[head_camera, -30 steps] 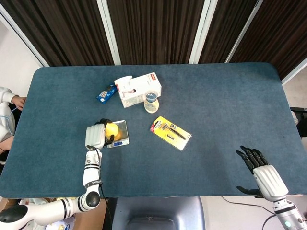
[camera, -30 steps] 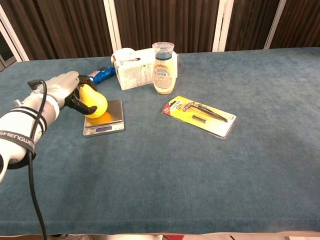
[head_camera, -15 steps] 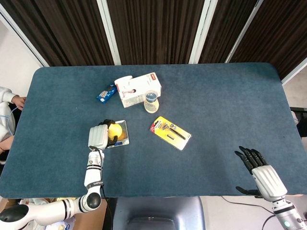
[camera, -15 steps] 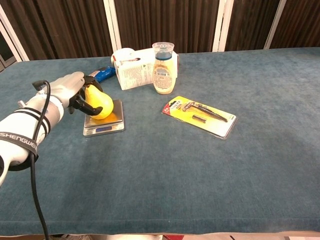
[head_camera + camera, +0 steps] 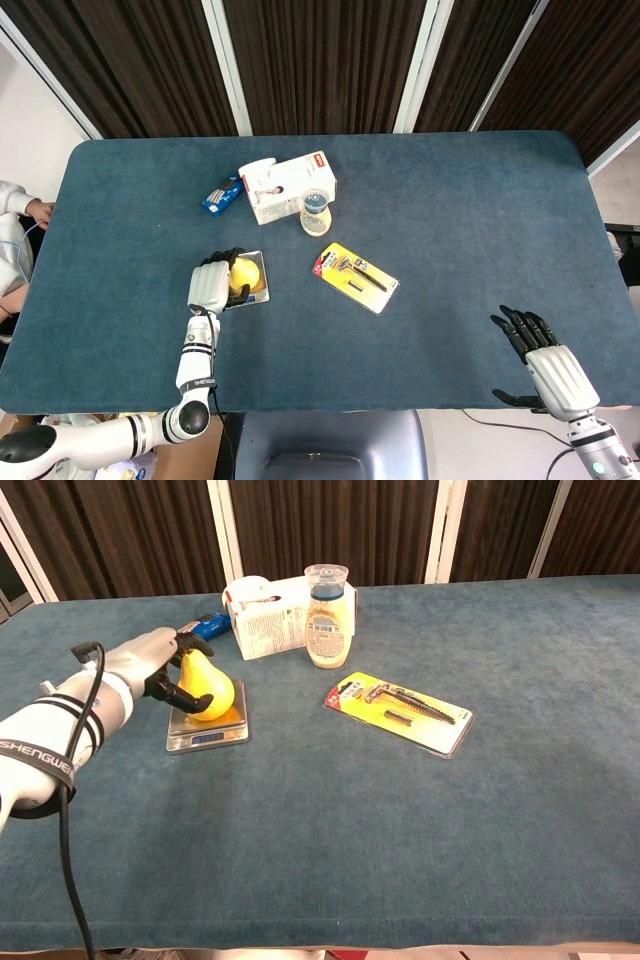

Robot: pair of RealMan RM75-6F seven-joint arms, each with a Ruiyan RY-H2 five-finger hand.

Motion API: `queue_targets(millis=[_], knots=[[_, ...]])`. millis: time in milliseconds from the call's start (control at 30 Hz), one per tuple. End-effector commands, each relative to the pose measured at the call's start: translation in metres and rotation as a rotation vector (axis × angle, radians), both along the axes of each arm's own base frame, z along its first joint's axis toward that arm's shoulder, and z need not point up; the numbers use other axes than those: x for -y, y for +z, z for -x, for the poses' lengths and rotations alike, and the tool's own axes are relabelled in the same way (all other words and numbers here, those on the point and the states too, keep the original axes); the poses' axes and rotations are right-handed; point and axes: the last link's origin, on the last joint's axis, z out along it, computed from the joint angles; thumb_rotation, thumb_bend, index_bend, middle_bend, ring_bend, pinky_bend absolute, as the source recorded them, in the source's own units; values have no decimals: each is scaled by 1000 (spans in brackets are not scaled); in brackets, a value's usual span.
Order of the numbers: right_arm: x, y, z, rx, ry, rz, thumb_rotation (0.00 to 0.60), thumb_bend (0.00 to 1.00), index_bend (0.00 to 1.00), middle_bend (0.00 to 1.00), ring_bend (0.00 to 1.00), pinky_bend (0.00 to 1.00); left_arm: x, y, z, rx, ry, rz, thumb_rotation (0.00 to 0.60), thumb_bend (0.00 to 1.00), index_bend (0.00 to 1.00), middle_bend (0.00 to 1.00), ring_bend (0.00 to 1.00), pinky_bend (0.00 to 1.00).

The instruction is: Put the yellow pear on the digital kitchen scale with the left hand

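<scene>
From the head view, the left robot hand [image 5: 212, 285] grips the yellow pear [image 5: 243, 276] over the digital kitchen scale [image 5: 254, 283], left of centre; the right robot hand [image 5: 540, 352] lies spread and empty, lower right. From the chest view, a jar [image 5: 328, 616], carton [image 5: 270, 622] and yellow blister pack [image 5: 401, 712] lie beyond.

Behind my scale [image 5: 207, 730], toward the desk's far edge, a carton [image 5: 268, 628], jar [image 5: 328, 615] and blue packet [image 5: 205, 629] crowd the way; a blister pack [image 5: 398, 712] lies rightward.
</scene>
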Motion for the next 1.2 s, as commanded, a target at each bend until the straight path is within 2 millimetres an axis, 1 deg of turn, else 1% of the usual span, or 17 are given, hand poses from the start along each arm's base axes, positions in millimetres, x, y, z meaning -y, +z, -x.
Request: queue_targets(millis=[33,200,300,467,533,667,733,767,867,900,933,967,1000,1100,1200], knots=[[0,0,0,0,1,2,600,161,0,0,0,0,0,1,0,6,0,9,600,371,159,171,111,222],[0,0,0,8,5,5,600,161,0,0,0,0,0,3,0,9,-8,5,600,370,65,78,28,178],[0,1,0,10,7,9,600,161,0,0,0,0,0,5,-1,13,-15,0,600,374,32,53,9,163],[0,1,0,9,7,12,600,161,0,0,0,0,2,10,-2,25,-33,-7,600,367,8,34,3,153],[0,0,0,6,7,10,600,161,0,0,0,0,4,15,-3,40,-46,-17,600,364,0,13,0,145],[-1,0,-1,-1,14,6,600,161,0,0,0,0,13,40,-3,34,-126,-80,600,363,0,0,0,116],[-2,-1,-1,-5,18,3,600,161,0,0,0,0,27,62,4,32,-197,-106,600,361,0,0,0,103],[-2,-1,-1,-7,19,2,600,161,0,0,0,0,40,74,10,57,-229,-91,600,359,0,0,0,92],[-3,-4,0,-27,17,-8,600,161,0,0,0,0,81,106,27,119,-284,-30,600,354,0,0,0,15],[-3,-5,0,-36,14,-14,600,161,0,0,0,0,101,120,39,127,-305,-19,600,353,0,0,0,7],[-3,-7,-1,-40,15,-18,600,162,0,0,0,0,115,129,50,114,-315,-16,600,353,0,0,0,6],[-4,-9,-2,-46,19,-24,600,161,0,0,0,0,133,142,67,82,-322,-17,600,353,0,0,0,5],[-4,-11,-4,-50,26,-27,600,161,0,0,0,0,146,149,81,61,-321,-16,600,353,0,0,0,4],[-5,-16,-8,-56,41,-26,600,161,0,0,0,0,181,166,120,29,-319,-9,600,354,0,0,0,3],[-4,-20,-9,-62,41,-12,600,161,0,0,0,0,201,172,155,-16,-283,-63,600,358,0,0,0,2]])
